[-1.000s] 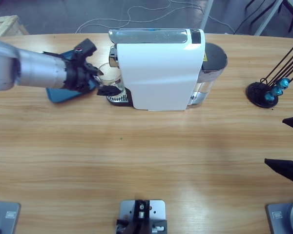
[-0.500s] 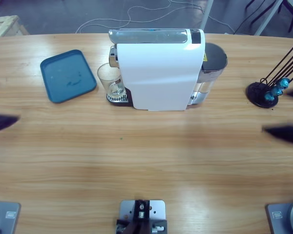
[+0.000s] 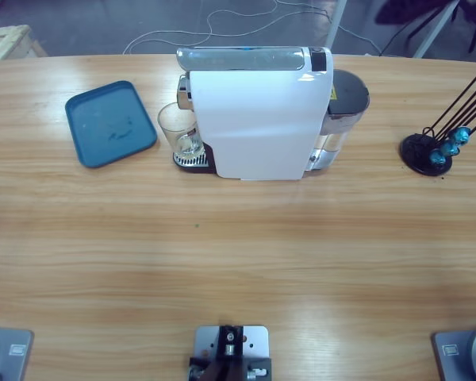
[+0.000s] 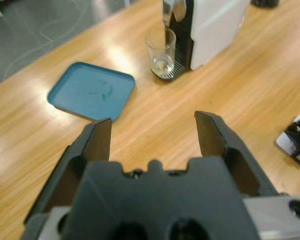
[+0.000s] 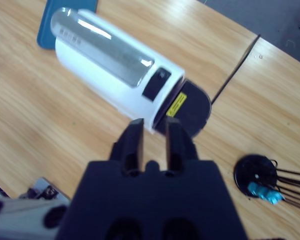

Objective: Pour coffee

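A clear glass [image 3: 178,131] stands on the drip grate of the white coffee machine [image 3: 262,119], under its spout. The coffee is out of view: no dark liquid shows in the glass [image 4: 161,50]. Only the blurred tip of my right gripper appears in the high view, at the top right. My left gripper [image 4: 152,122] hangs open and empty above the table, well back from the glass and the machine [image 4: 215,25]. My right gripper [image 5: 154,125] is high above the machine [image 5: 115,65], its jaws drawn close together with nothing between them.
A blue tray [image 3: 111,123] lies left of the glass and also shows as the tray [image 4: 92,90] ahead of my left gripper. A black capsule stand [image 3: 428,155] with blue capsules sits at the far right. The machine's dark water tank [image 3: 345,99] is on its right end.
The arm that was at the glass has pulled away to the left and left the high view. The black jaws at the right edge have moved up to the top right.
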